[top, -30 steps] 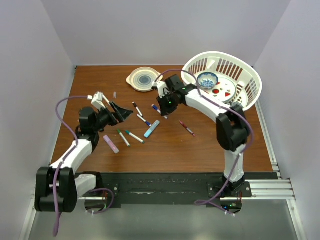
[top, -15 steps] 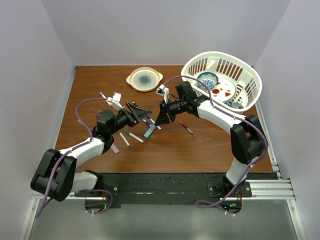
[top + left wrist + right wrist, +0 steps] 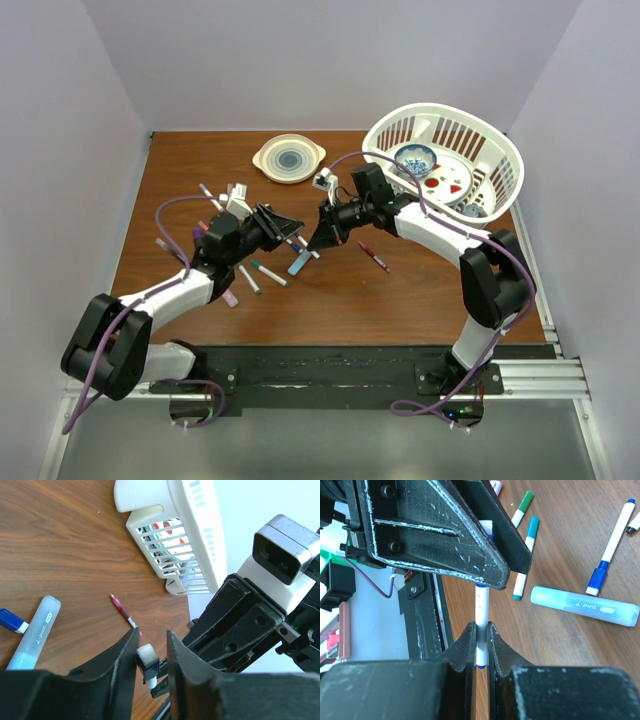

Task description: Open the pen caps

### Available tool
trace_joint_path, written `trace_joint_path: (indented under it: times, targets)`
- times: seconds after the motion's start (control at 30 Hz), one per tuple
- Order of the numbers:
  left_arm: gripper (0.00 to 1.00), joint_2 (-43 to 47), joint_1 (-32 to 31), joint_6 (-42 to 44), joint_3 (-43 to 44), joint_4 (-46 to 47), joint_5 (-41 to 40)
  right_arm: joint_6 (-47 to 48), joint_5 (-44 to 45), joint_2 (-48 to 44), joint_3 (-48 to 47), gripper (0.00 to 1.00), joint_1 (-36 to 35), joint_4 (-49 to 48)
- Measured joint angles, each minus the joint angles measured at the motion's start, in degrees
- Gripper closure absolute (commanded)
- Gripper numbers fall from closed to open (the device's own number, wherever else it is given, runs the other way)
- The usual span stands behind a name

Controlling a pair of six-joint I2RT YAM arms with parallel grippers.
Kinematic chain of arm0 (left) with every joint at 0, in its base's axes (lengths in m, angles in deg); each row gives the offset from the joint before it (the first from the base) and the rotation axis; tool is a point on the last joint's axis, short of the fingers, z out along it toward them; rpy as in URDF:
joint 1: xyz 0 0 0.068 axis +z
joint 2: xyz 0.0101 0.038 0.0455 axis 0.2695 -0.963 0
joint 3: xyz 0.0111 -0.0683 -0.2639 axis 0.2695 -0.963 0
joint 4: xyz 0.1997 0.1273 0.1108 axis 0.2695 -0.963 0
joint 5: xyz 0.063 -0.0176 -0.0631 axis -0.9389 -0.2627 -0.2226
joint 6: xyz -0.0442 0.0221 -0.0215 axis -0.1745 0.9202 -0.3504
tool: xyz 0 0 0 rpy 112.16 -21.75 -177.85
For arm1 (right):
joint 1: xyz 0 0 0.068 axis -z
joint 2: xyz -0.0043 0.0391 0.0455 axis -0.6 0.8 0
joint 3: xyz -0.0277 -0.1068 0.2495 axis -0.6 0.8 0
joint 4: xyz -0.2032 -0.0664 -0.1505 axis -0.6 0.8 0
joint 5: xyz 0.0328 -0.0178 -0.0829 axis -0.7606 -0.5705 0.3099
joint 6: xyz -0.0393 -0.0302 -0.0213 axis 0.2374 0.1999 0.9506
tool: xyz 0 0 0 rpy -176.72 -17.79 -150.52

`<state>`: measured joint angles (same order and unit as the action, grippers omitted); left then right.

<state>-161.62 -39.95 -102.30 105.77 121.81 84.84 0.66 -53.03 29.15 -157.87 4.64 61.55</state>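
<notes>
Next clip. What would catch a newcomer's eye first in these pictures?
The two arms meeting above mid-table: the right gripper is shut on a white pen, and the left gripper straddles its blue cap with a small gap showing. Below lie loose pens, and a white basket of dishes sits at the back right.

Table (image 3: 400, 295): brown, wood grain.
Walls (image 3: 330, 60): plain pale lilac-grey.
Basket (image 3: 505, 170): white.
Bowl (image 3: 414, 158): blue-and-white pattern.
Dish (image 3: 445, 172): white, red spots.
Plate (image 3: 288, 158): cream, blue-grey rings (concentric, round middle).
Pen barrel (image 3: 481, 607): white; its cap (image 3: 148, 666): dark blue.
Green cap (image 3: 525, 501); teal cap (image 3: 532, 529).
Fat marker (image 3: 585, 605): pale blue, white lettering.
Slim pen (image 3: 122, 611): red.
</notes>
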Motion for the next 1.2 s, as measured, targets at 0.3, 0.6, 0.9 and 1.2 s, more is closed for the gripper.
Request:
trace_joint_path:
  times: [0.3,0.6,0.9,1.2]
  targets:
    - [1.00,0.0,-0.2,0.6,0.4,-1.5,-1.1,1.4,1.5,0.0,0.0,0.65,-0.2,0.3]
    - [1.00,-3.5,-0.9,1.4,1.2,1.2,2.7,2.1,1.3,0.0,0.0,0.50,-0.3,0.2]
    - [1.00,-6.2,-2.1,2.0,3.0,3.1,4.9,-1.4,1.4,0.6,0.5,1.00,-0.7,-1.7]
    - [1.00,-5.7,1.8,5.0,6.8,-6.0,6.0,-3.1,3.5,2.9,-0.4,1.00,-2.4,-4.9]
